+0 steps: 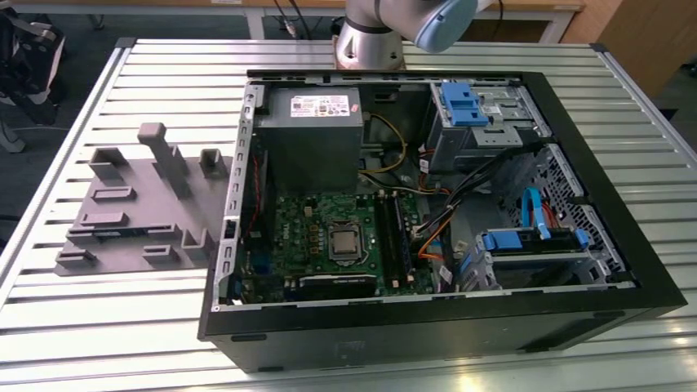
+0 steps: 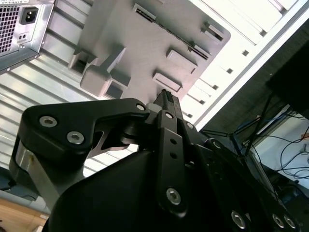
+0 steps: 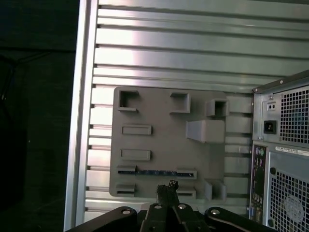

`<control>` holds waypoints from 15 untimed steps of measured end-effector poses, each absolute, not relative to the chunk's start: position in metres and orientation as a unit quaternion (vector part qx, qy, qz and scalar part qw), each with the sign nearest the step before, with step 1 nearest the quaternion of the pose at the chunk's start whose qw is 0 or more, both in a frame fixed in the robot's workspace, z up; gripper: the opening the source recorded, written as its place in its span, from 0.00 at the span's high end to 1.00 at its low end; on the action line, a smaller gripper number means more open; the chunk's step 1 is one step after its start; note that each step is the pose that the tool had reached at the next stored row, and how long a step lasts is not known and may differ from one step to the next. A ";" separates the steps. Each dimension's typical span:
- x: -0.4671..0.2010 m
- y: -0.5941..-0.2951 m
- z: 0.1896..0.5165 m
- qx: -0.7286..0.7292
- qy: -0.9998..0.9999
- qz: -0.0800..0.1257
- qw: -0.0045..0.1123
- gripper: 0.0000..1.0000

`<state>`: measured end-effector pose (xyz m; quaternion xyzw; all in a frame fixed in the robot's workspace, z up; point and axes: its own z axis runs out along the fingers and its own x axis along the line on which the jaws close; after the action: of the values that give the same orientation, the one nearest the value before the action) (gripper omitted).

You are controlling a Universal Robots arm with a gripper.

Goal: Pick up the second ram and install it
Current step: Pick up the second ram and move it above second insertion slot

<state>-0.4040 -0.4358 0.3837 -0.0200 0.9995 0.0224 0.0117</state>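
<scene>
We see the second ram in the first wrist view. It is a thin dark strip standing on edge in a long slot of the grey holder, with a raised block at each end. We judge the slot holds it this way so that its long top edge stays free for a pinch from above.

The holder lies flat on the slatted surface, close to the edge on the exterior view's left. Beside it is the open computer case, which takes up the middle of the surface. The case lies on its side with the cover off, so the motherboard faces up. That suits a stick pushed straight down into it. We cannot tell from here whether the memory slots already carry a stick.

The pincer hangs over the holder, raised clear of it and touching nothing. In the first wrist view its tip lines up just short of the ram's slot. The second wrist view shows the pincer from the side, with the holder's blocks beyond it. Its fingers sit narrow, pressed together or very nearly so, with nothing between them. The ram is not yet gripped, so we judge the picking step is not done.
</scene>
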 end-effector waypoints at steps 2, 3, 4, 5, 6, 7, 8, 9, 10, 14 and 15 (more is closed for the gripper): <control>-0.404 -0.436 0.384 -0.023 0.999 0.022 0.012 0.89; -0.404 -0.436 0.384 -0.025 0.999 0.022 0.012 0.89; -0.404 -0.436 0.384 -0.026 0.999 0.022 0.012 0.89; -0.404 -0.436 0.384 -0.028 0.999 0.022 0.011 0.89; -0.404 -0.436 0.384 -0.029 0.999 0.023 0.011 0.89; -0.404 -0.436 0.384 -0.031 0.999 0.023 0.011 0.89; -0.404 -0.436 0.384 -0.032 0.999 0.023 0.011 0.89; -0.404 -0.436 0.384 -0.034 0.999 0.023 0.011 0.89; -0.404 -0.436 0.384 -0.035 0.999 0.023 0.011 0.89; -0.404 -0.436 0.384 -0.040 0.999 0.023 0.011 0.89; -0.404 -0.436 0.384 -0.041 0.999 0.023 0.011 0.89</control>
<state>-0.4040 -0.4358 0.3836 -0.0407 0.9989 0.0227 0.0113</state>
